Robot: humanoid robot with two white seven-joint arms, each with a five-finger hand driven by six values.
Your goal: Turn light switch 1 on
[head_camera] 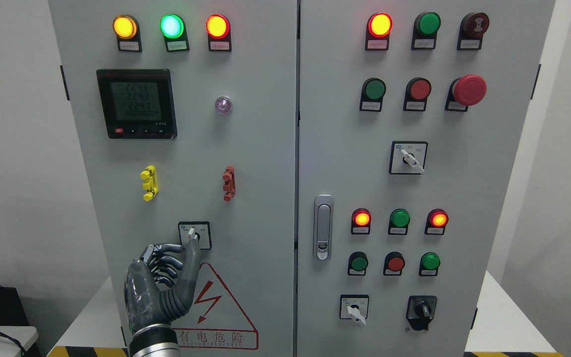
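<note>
A grey electrical cabinet fills the head view. On its left door, a small rotary switch (194,235) with a white knob sits low in a black-framed square plate. My left hand (166,270) rises from the bottom edge below it. Its thumb (191,258) reaches up and touches the switch knob; the other fingers are curled beside it, just left of the plate. The yellow (125,27), green (172,26) and red (217,26) lamps at the top of the left door are lit. My right hand is out of view.
A digital meter (137,103) and yellow (149,183) and red (229,183) clips sit above the switch. A door handle (323,226) is on the right door, with more lamps, buttons, a red emergency stop (469,89) and rotary switches (407,157). A warning triangle (213,302) is beside my hand.
</note>
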